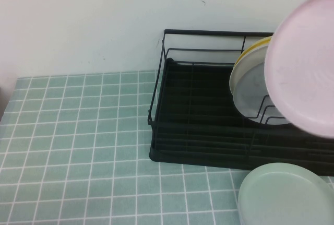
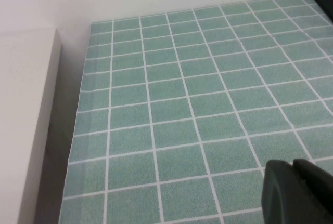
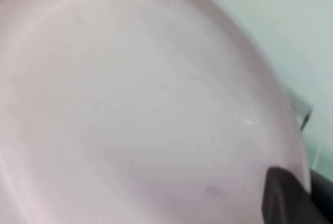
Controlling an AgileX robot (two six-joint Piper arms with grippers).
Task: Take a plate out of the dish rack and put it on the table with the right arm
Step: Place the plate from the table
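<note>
The pale pink plate [image 1: 305,63] hangs tilted in the air above the right end of the black wire dish rack [image 1: 198,110], clear of its dividers. It fills the right wrist view [image 3: 130,104]. My right gripper [image 3: 307,193] is shut on the plate's rim, one black finger on each face; the arm itself is out of the high view. My left gripper [image 2: 294,187] is shut and empty, low over the green tiled table [image 1: 78,146], far left of the rack.
A light grey plate [image 1: 250,89] and a yellow one [image 1: 251,50] behind it stand in the rack. A pale green plate [image 1: 287,196] lies on the table in front of the rack's right end. A white block [image 2: 26,120] borders the table's left edge.
</note>
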